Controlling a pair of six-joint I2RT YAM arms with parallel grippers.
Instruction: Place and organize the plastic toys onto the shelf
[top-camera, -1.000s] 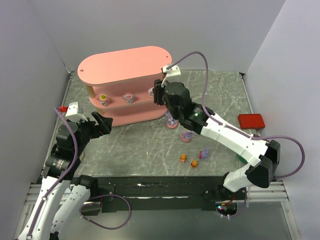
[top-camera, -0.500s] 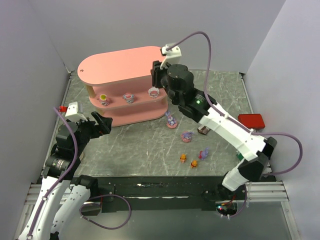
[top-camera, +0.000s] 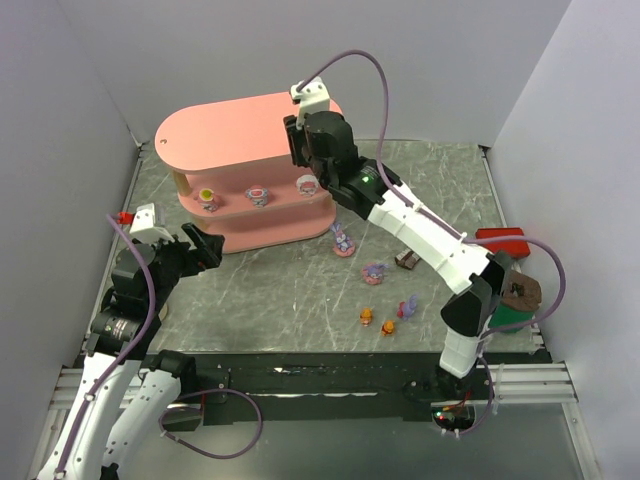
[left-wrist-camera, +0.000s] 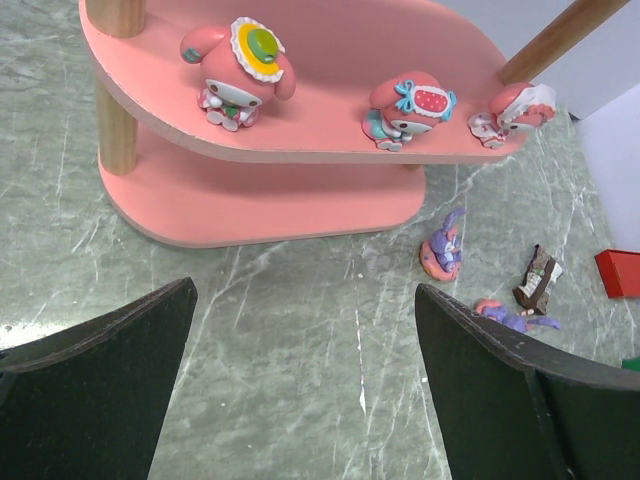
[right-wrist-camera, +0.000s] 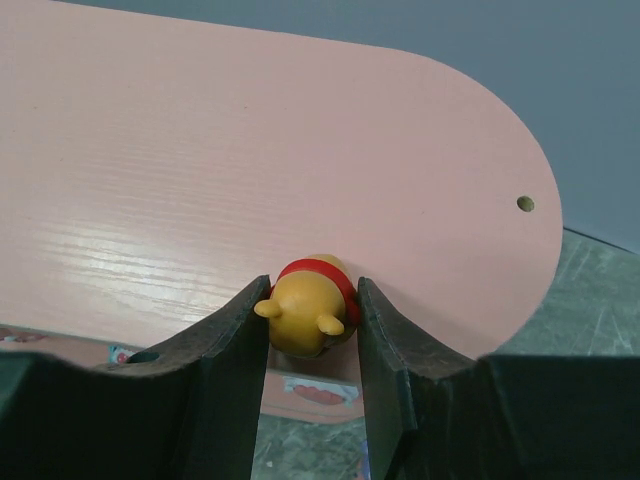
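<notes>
While the top view shows the right arm reaching over the shelf (top-camera: 230, 130): treat the step in hand as setting one bear on the top tier.
Top view, right claw (top-camera: 293, 152): poised over the right end of the top tier; the wrist hides its grip from this angle.
Top view, other toys: three pink toys (top-camera: 257, 194) stand on the middle tier; three purple toys (top-camera: 374, 272) and two loose bears (top-camera: 366, 317) lie on the desk (top-camera: 280, 290) in front of the shelf.
Left wrist view, left claw (left-wrist-camera: 305, 390): jaws spread wide with nothing between them, hovering over the desk in front of the shelf; park it there, clear of the right arm.
Left wrist view, middle tier: the pink toys sit in an evenly spaced row near the front edge; copy that spacing above.
Right wrist view, held bear (right-wrist-camera: 308, 305): pinched between the two partly closed fingers, above the near edge of the top tier, toward its rounded end.
Right wrist view, contact: the bear's base is hidden, so seating on the board cannot be confirmed; it is probably just above.
Procedure: move inward from the edge, lower straight down, and release only once the bear is seated.
Procedure, release: open gently and lift vertically so the fingers do not tip the bear; leave room for two more.
</notes>
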